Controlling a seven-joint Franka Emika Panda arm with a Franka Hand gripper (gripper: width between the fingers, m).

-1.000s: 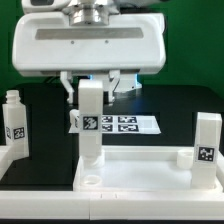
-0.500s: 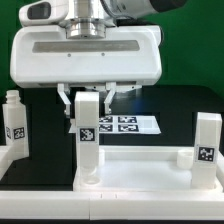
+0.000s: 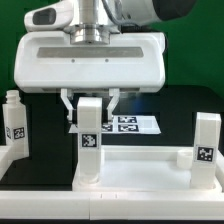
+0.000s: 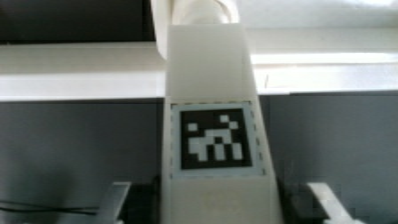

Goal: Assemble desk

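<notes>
Seating a leg [image 3: 90,150] in the desk top [image 3: 140,168]
It stands upright in the top's corner socket, with the gripper [image 3: 90,106] closed on it (next, we judge: regrip, twist home).

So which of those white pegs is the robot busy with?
Find the big white desk top on the black table. At its corner on the exterior view's left, one leg stands upright between the fingers, tag facing the camera. The other legs stand alone at the view's far sides, away from the fingers.
</notes>
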